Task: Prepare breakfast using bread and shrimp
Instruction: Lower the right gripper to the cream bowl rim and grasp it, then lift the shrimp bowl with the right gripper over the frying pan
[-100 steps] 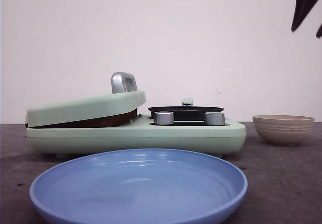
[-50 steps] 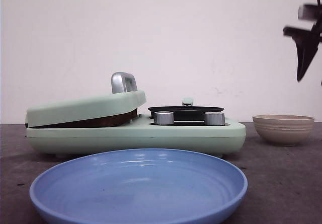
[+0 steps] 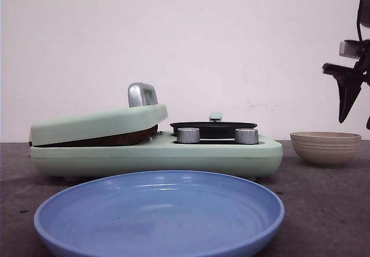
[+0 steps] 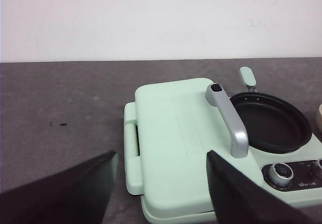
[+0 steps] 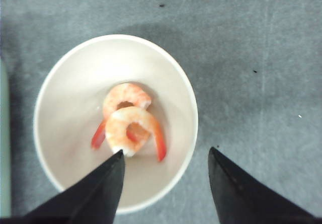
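Observation:
Two curled pink-orange shrimp [image 5: 132,126] lie in a beige bowl [image 5: 191,108], which stands on the table at the right [image 3: 325,147]. My right gripper [image 5: 166,151] hangs open above that bowl, one finger over its inside and the other outside the rim; in the front view the right gripper [image 3: 355,124] is a little above the bowl. My left gripper [image 4: 161,153] is open and empty above the slightly open lid [image 4: 176,133] of the mint-green breakfast maker [image 3: 156,156]. The bread is not in view.
The breakfast maker has a silver lid handle [image 4: 229,118], a black frying pan [image 4: 271,123] on its right half and two silver knobs [image 3: 188,135]. A large blue plate [image 3: 162,211] sits in front of it. The table is dark grey.
My right gripper has come down from the top right corner of the front view to just above the bowl. Everything else is unchanged.

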`<state>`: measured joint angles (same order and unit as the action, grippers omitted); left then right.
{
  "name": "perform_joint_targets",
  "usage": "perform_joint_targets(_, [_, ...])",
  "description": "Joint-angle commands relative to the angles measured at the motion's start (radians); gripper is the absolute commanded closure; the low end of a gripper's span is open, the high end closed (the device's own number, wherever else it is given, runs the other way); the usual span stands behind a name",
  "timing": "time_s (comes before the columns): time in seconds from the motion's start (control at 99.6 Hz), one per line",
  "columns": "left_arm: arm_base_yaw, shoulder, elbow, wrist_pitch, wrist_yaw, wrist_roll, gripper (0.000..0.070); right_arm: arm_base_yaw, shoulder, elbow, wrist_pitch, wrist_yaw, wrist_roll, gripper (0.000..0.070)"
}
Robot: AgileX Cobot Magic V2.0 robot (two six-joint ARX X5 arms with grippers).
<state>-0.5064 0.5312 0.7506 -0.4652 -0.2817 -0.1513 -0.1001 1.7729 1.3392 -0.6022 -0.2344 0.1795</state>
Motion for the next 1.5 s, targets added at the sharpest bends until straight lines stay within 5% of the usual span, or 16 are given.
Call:
perform_joint_targets(0.0, [-0.005,0.004,0.005,0.008,0.001,0.0,0.0391,-0.002,0.034,0.023,0.022,0.0,-0.009,0.0381])
perform_joint_targets(0.894, [-0.005,0.006,0.005,0.008,0.001,0.0,0.039,-0.002,0.176,0.023,0.107,0.004,-0.004,0.0384])
perform_joint_targets(1.175, [-0.005,0.006,0.005,0.008,0.001,-0.001,0.039,-0.002,0.178,0.023,0.126,0.006,-0.007,0.0691])
perform_joint_targets(1.486, [-0.005,0.006,0.005,0.008,0.001,-0.019,0.039,-0.002,0.174,0.023,0.13,-0.041,0.0,0.0695])
